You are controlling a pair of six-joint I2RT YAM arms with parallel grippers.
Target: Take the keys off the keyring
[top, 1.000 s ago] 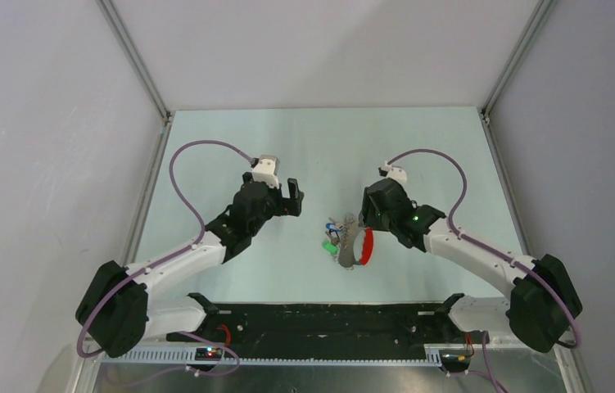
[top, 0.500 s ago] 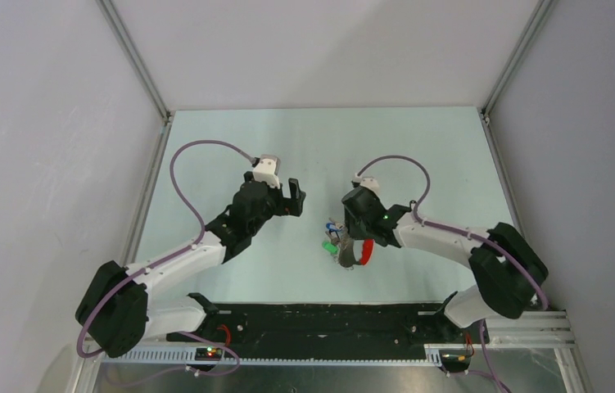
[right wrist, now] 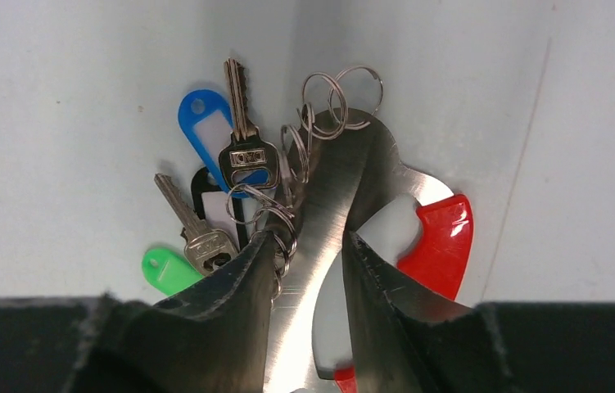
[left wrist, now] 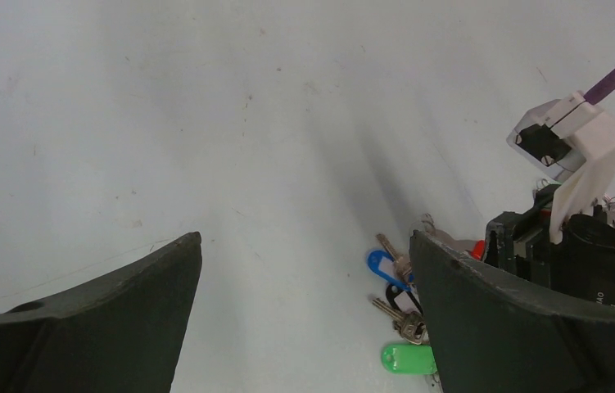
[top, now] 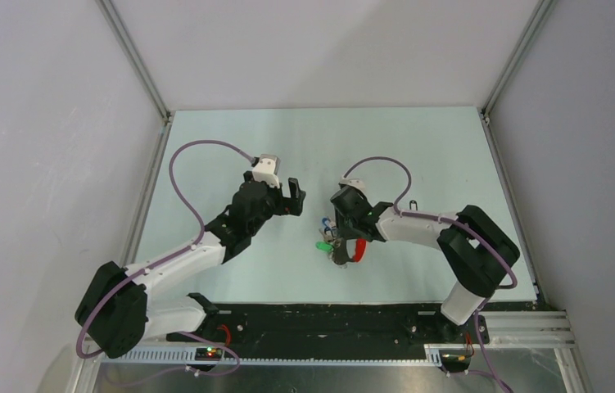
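The keyring [right wrist: 439, 237] is a steel band with a bright red part, lying flat on the table, with small silver rings at its far end. The keys [right wrist: 246, 151], along with blue, black and green tags [right wrist: 169, 270], fan out to its left. My right gripper [right wrist: 308, 236] straddles the steel band, with both fingers against its edges and the left finger also touching the rings. From above, the right gripper [top: 341, 239] covers most of the keyring [top: 359, 250]. My left gripper [top: 296, 196] hovers wide open just left of the keys [left wrist: 400, 323], holding nothing.
The pale table [top: 230, 262] is boxed in by grey walls with metal corner rails [top: 136, 57]. The right arm's elbow [top: 472, 246] is raised high over the table's near right. A black base strip [top: 328, 319] runs along the near edge.
My right arm swung left over the keyring and its jaws narrowed onto the steel band. The bunch slid slightly left. The left arm stayed put.
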